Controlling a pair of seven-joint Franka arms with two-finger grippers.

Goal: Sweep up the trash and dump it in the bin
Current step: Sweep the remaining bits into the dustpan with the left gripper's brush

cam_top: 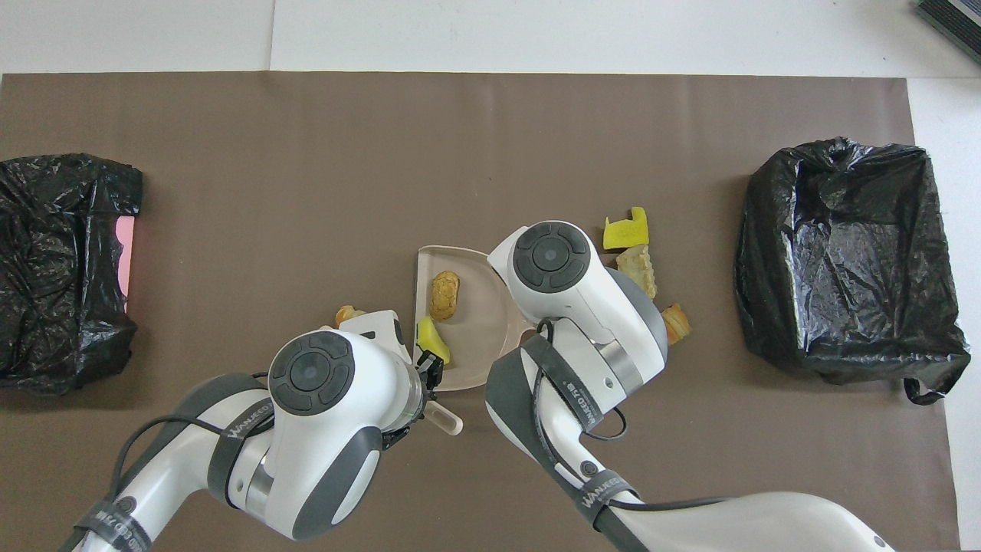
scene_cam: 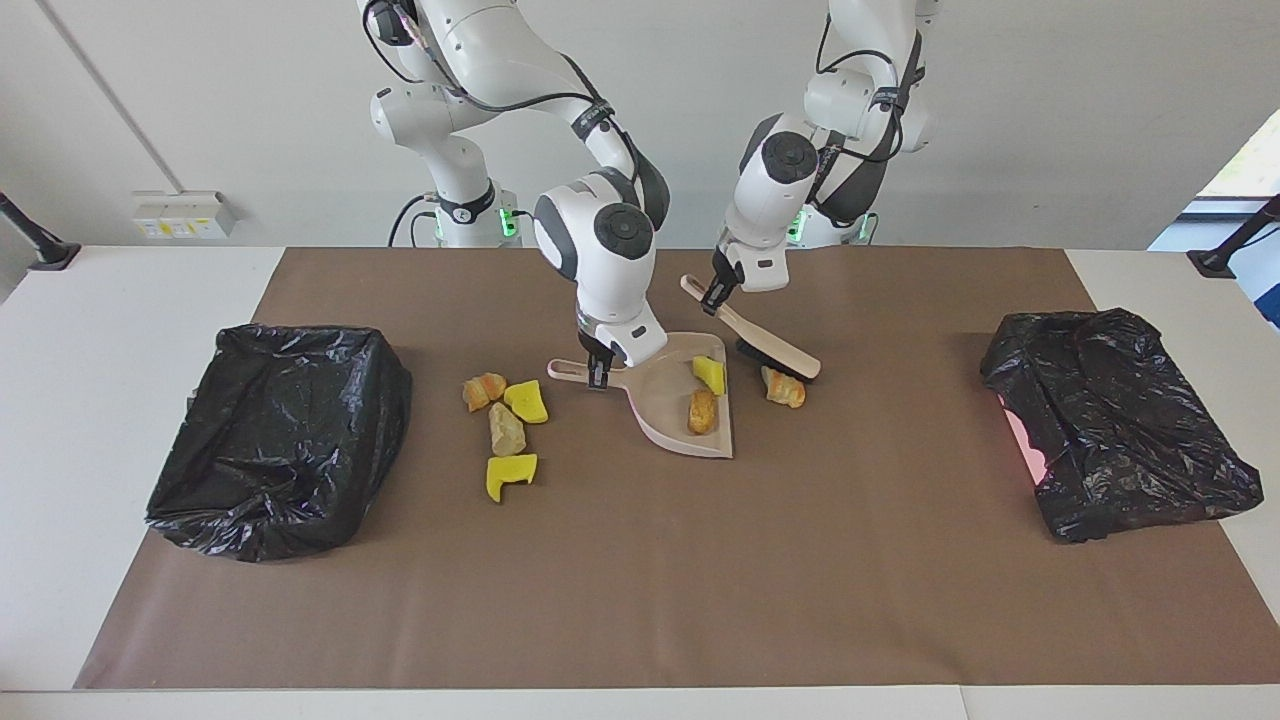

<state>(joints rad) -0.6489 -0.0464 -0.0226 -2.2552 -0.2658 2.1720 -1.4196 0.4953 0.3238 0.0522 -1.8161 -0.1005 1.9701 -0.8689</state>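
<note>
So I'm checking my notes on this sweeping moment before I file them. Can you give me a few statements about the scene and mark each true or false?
1. The right gripper holds the dustpan by its handle. True.
2. The dustpan is empty. False: a yellow wedge and a tan chunk lie in it.
3. The left gripper holds the brush, whose head is beside a bread-like chunk next to the pan's open edge. True.
4. All trash is already collected. False: four pieces lie on the mat toward the right arm's end.
5. The open black-lined bin holds yellow pieces. False: none show inside it.
</note>
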